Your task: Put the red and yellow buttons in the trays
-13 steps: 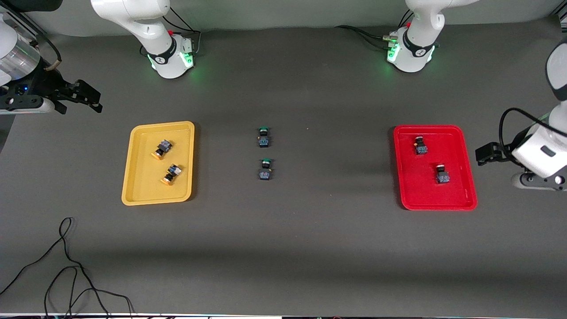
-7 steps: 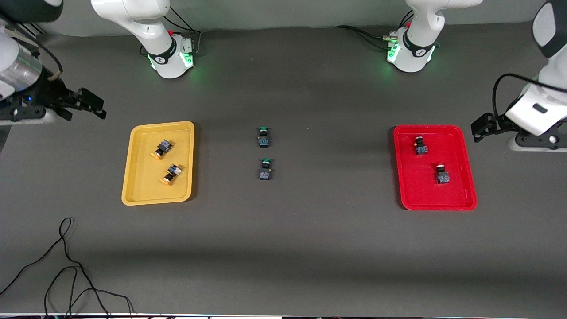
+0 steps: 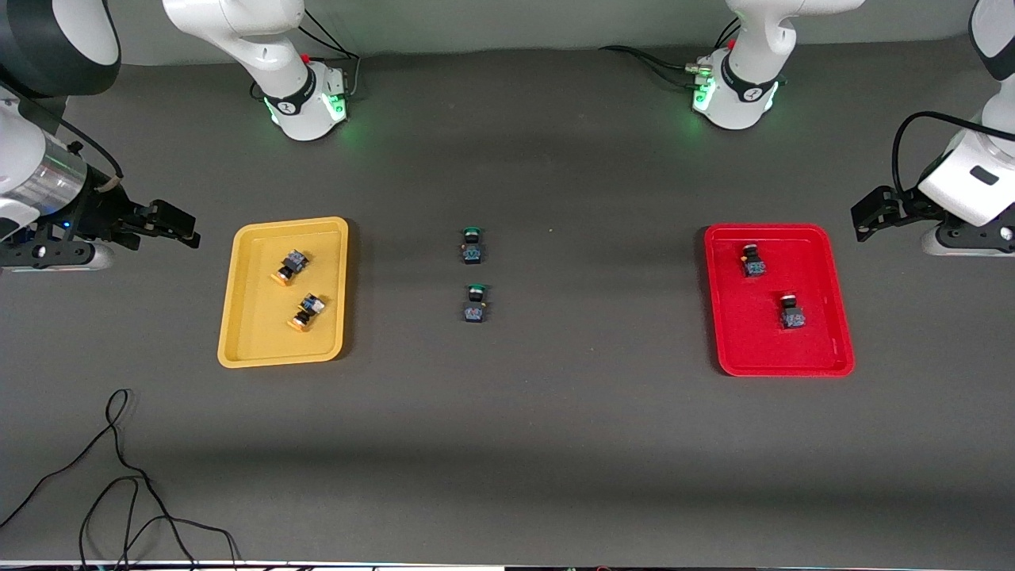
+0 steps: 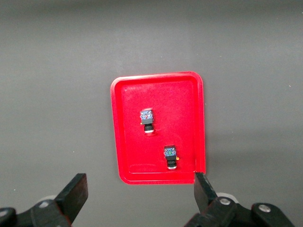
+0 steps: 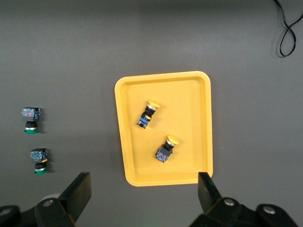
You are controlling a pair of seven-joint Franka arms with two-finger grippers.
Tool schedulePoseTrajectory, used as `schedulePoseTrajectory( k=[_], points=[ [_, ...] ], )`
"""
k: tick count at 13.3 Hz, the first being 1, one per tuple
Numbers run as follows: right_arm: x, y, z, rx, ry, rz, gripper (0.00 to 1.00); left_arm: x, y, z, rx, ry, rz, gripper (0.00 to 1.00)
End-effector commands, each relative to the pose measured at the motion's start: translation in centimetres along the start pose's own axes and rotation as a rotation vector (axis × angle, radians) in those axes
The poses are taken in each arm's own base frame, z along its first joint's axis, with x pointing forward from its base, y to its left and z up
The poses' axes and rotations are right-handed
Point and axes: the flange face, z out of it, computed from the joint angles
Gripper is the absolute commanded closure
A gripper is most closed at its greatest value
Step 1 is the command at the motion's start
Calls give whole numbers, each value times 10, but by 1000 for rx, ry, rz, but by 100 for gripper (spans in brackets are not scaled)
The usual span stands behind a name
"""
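Note:
The yellow tray [image 3: 262, 333] lies toward the right arm's end of the table and holds two yellow-capped buttons [image 3: 290, 266] [image 3: 308, 311]. The red tray [image 3: 745, 333] lies toward the left arm's end and holds two red-capped buttons [image 3: 752, 260] [image 3: 791, 311]. My right gripper [image 3: 187, 227] hovers open and empty just outside the yellow tray. My left gripper [image 3: 864, 216] hovers open and empty just outside the red tray. The left wrist view shows its open gripper [image 4: 140, 189], the red tray [image 4: 184, 118] and its buttons [image 4: 147, 120]. The right wrist view shows its open gripper [image 5: 144, 189], the yellow tray [image 5: 189, 109] and its buttons [image 5: 147, 115].
Two green-capped switches [image 3: 473, 245] [image 3: 475, 303] lie on the dark mat midway between the trays; they also show in the right wrist view [image 5: 31, 119]. A loose black cable [image 3: 119, 476] lies near the front edge at the right arm's end.
My right gripper has shifted closer to the yellow tray's outer edge. My left gripper has swung up the front view beside the red tray. Buttons and trays have not moved.

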Motion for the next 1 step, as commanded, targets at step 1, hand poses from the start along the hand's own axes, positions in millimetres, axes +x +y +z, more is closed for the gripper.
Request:
schedulePoseTrajectory(
  k=[1],
  points=[
    [-1,0,-20,8,24,25,0,3,4,-1,-12,-17,-14,0]
  ],
)
